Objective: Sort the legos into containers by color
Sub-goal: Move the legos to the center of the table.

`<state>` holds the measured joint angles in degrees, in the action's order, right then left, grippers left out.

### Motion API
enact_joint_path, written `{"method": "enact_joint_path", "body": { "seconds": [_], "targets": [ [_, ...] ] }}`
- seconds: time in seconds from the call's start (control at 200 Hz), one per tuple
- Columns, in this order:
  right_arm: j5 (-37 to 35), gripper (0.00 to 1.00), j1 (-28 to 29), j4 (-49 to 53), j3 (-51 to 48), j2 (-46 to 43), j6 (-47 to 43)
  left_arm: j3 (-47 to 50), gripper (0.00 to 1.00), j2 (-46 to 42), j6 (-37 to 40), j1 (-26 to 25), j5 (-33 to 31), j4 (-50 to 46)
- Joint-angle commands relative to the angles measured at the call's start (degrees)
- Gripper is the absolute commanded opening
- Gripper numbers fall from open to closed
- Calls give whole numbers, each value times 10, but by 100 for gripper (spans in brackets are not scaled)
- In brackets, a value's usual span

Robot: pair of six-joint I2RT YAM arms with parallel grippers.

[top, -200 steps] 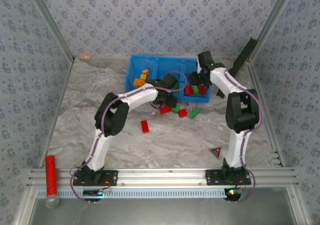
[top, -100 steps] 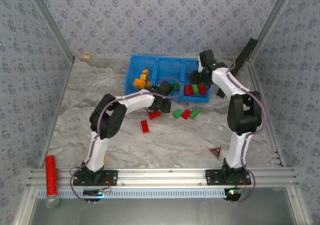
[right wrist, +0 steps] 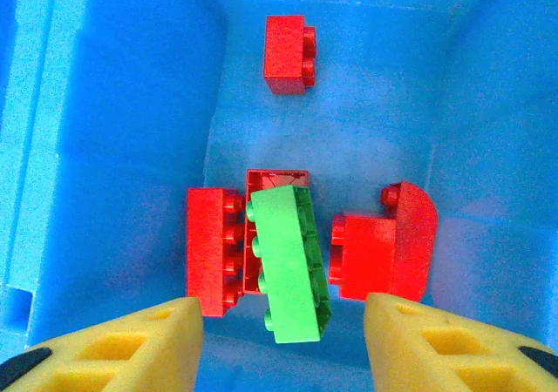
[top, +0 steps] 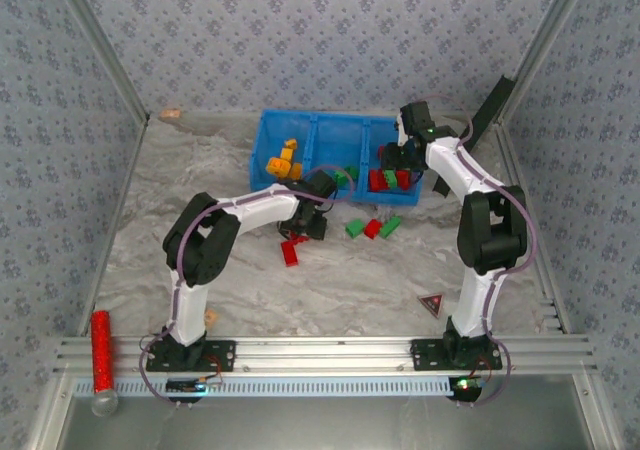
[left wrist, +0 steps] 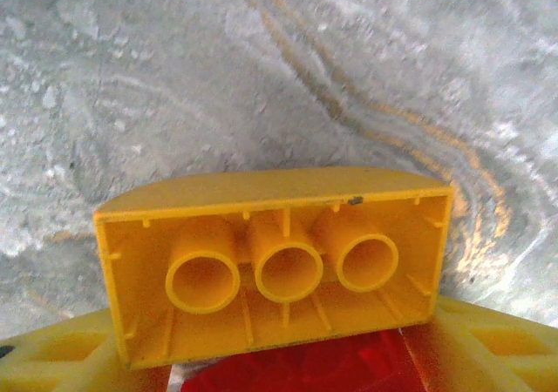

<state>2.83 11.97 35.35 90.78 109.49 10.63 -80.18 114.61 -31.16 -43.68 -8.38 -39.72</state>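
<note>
The blue tray (top: 262, 148) holds orange-yellow legos (top: 286, 160) in its left compartment, two green ones (top: 347, 174) in the middle and red ones (top: 384, 180) on the right. My left gripper (top: 305, 225) hangs low over the table, shut on a red brick (left wrist: 296, 368). A yellow brick (left wrist: 279, 261) sits against its fingertips, hollow side up; whether the two are joined I cannot tell. My right gripper (right wrist: 283, 340) stands open above a green brick (right wrist: 288, 266) lying on red bricks (right wrist: 214, 248) in the right compartment (right wrist: 122, 148).
Loose on the table are a red brick (top: 291, 253), two green bricks (top: 354, 228) (top: 390, 225) and a red one (top: 372, 228) between them. A black-and-red triangle (top: 431, 304) lies near the right arm. A red glittery cylinder (top: 100, 350) lies front left.
My left gripper has swung left and nearer, away from the tray front, carrying the red brick. The right gripper has barely shifted over the right compartment.
</note>
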Motion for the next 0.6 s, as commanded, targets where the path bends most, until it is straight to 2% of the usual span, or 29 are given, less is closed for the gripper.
{"method": "enact_joint_path", "body": {
  "seconds": [0.0,0.145,0.595],
  "targets": [
    [14,53,-2,12,8,7,-18,-23,68,-25,1,-5,2,-53],
    [8,48,2,9,14,32,-28,-38,69,-40,7,-4,4,-60],
    [-53,49,22,22,24,93,-56,-57,72,-94,12,7,3,-70]
  ]
}}
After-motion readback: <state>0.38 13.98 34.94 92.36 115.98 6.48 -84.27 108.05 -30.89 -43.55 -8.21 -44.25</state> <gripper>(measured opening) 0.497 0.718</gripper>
